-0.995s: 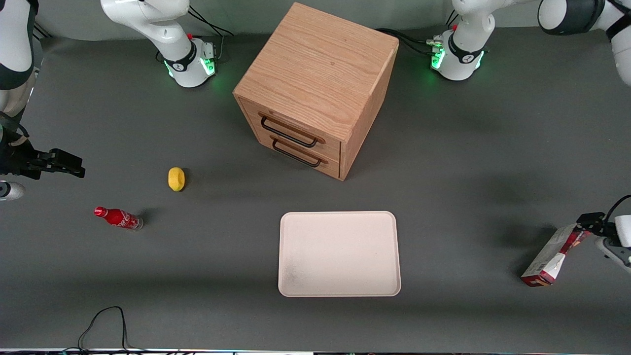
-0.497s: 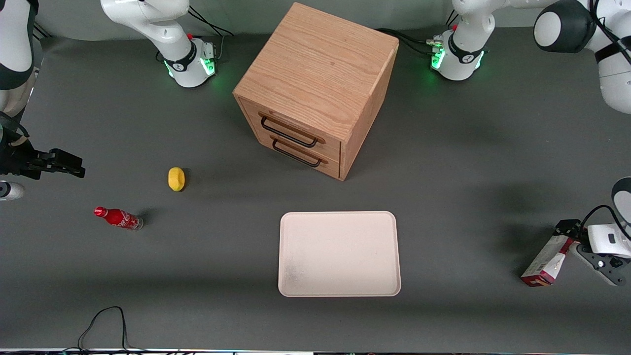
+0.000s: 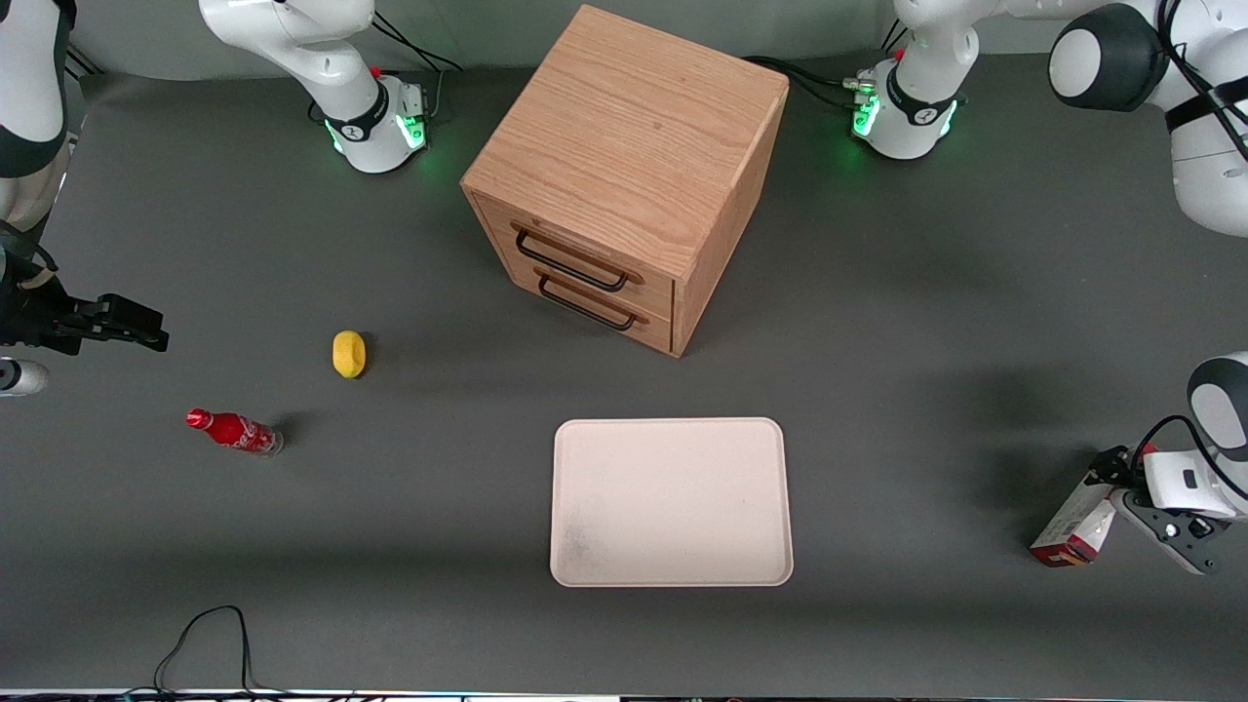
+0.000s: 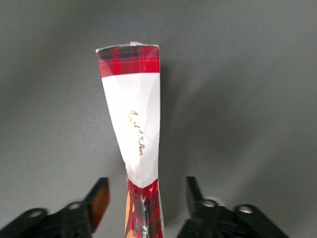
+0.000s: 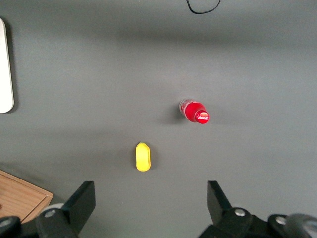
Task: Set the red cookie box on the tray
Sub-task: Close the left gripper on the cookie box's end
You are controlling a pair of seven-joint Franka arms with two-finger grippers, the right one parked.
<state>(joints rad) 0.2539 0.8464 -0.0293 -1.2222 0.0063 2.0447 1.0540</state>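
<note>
from my remote seat, reading the front view across from the parked arm's end: a red soda bottle (image 3: 234,432) lies on the grey table (image 3: 390,546), a yellow lemon-shaped thing (image 3: 348,353) just farther from the camera than it, both well apart from everything else. mid-table stands the wooden two-drawer cabinet (image 3: 624,180), drawers shut, and nearer the camera than it lies the tray (image 3: 671,502), flat and with nothing on it. at the working arm's end is the red cookie box (image 3: 1071,525), resting by itself on the table, and my left arm's gripper (image 3: 1121,478) is now right at its upper end.

that is the change: over the past second the wrist has swung round and dropped, and the box's upper end is now hidden behind it, so the carton looks shorter and lower from the front than it did.

the wrist view shows the red cookie box (image 4: 134,134) running away from the camera between the fingers (image 4: 97,199), with a gap of table on both sides; the gripper (image 4: 144,206) is spread wide and clamps nothing.

i judge this as the approach nearly done and the grasp not yet made. the box is still well apart from the tray, so the whole carry remains. the carton looks twisted and thin, so i would expect it to flex when squeezed.
</note>
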